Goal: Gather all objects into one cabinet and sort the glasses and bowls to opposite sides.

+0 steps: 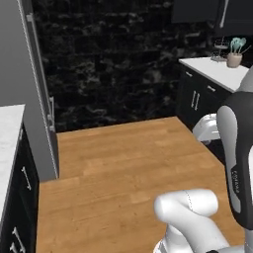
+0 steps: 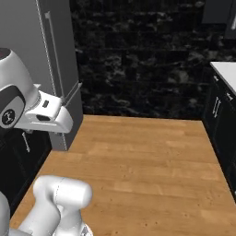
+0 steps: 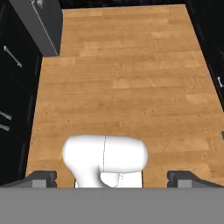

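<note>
My gripper [image 3: 112, 177] is open, its two dark fingertips [image 3: 41, 177] standing wide apart with nothing between them. It points down at the bare wooden floor [image 3: 127, 78]. A black wall cabinet [image 1: 197, 11] with a long silver bar handle [image 1: 224, 14] hangs at the top right of the left base view, far from the hand. The objects, the glasses and the bowls are out of view. A small see-through thing [image 1: 220, 49] stands on the counter under that cabinet, too small to identify.
A grey fridge [image 1: 22, 89] stands at the left, beside a white counter [image 1: 7, 133] over black drawers. At the right, a white counter [image 1: 212, 69] carries a beige pot of teal utensils [image 1: 235, 53]. Black stone wall behind; open wooden floor [image 1: 123, 163] lies between.
</note>
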